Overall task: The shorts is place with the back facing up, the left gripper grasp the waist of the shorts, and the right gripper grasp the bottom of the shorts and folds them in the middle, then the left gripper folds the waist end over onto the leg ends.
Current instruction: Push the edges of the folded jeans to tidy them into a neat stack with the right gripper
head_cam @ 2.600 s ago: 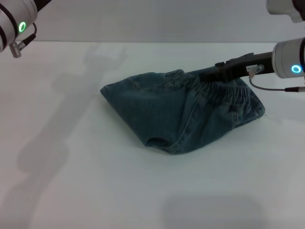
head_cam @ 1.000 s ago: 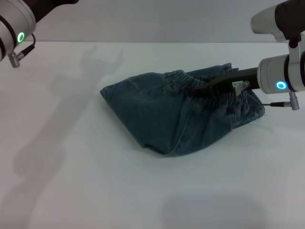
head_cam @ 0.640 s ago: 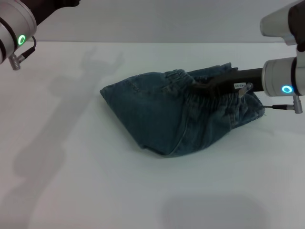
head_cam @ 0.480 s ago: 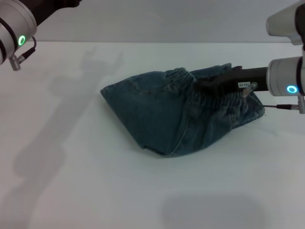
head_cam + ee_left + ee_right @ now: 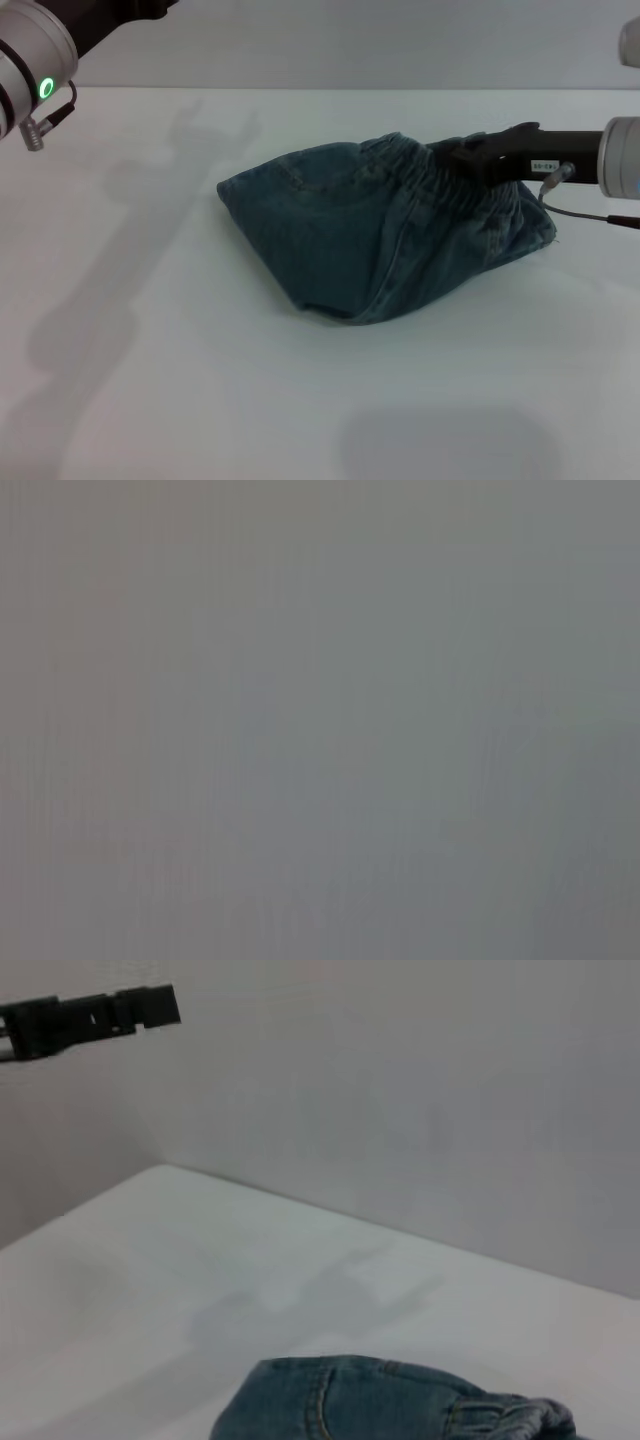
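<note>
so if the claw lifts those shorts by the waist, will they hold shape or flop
Likely flop: the shorts lie folded in a soft, creased heap, so the denim should drape. The gathered waist looks stretchy and may pull out before the rest follows. The right claw has just closed on that band.

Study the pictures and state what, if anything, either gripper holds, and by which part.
The right gripper holds the ruffled waist of the folded denim shorts. The left gripper is raised away.

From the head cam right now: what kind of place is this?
Probably a lab test bench: a bare white table against a plain grey wall, with only folded denim shorts and the robot's arms in view.
</note>
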Robot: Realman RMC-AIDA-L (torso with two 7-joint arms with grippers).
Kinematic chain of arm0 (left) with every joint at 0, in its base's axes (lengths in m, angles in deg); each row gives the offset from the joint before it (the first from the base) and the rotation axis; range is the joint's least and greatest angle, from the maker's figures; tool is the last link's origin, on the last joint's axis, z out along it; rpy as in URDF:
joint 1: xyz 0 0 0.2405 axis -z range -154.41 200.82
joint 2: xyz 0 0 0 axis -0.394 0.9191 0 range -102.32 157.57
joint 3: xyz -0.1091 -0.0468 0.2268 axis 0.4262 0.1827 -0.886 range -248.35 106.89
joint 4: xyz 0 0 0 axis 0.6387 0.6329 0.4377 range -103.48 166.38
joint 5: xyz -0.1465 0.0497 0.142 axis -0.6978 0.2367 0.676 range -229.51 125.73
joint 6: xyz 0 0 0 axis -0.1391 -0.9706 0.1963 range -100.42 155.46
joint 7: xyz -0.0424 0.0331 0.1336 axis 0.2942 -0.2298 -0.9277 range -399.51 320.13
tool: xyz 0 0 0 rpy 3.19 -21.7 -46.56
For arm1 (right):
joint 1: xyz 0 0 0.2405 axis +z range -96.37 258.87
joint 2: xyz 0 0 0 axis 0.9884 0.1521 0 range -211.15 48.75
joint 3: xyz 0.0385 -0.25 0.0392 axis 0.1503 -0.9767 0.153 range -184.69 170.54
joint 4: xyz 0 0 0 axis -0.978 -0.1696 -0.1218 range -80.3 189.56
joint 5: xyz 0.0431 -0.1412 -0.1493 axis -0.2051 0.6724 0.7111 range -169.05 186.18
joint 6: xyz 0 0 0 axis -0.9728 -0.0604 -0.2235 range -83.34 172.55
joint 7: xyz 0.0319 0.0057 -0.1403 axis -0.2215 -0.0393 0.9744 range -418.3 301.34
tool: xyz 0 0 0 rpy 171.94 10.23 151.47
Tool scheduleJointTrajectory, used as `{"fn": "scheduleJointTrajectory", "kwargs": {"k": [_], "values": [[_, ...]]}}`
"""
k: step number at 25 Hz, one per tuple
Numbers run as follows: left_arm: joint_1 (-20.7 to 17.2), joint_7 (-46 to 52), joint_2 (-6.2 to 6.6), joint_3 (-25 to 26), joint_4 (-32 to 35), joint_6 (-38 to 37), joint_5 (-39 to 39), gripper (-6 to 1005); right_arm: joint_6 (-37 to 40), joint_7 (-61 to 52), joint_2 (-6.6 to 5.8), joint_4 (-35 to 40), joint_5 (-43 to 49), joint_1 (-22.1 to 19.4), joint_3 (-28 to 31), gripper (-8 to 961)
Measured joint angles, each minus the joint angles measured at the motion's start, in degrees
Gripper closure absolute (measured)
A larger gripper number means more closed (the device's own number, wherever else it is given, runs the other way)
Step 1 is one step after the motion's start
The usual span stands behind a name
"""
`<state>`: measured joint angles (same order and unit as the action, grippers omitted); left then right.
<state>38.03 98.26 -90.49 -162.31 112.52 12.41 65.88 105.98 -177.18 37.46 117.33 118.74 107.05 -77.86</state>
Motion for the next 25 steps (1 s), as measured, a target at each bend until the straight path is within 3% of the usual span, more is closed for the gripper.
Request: {"fn": "scheduleJointTrajectory", "kwargs": {"k": [14, 25], "values": [[0.8, -0.3, 0.09, 0.3, -0.5, 0.0, 0.0, 152, -2.6, 6.6, 0.07, 1.6, -10.1, -4.3, 6.8, 954], [1.1, -0.3, 0.15, 0.5, -1.0, 0.0, 0.0, 152, -3.8, 6.8, 0.18, 1.4, -10.6, -6.5, 9.0, 955]]}}
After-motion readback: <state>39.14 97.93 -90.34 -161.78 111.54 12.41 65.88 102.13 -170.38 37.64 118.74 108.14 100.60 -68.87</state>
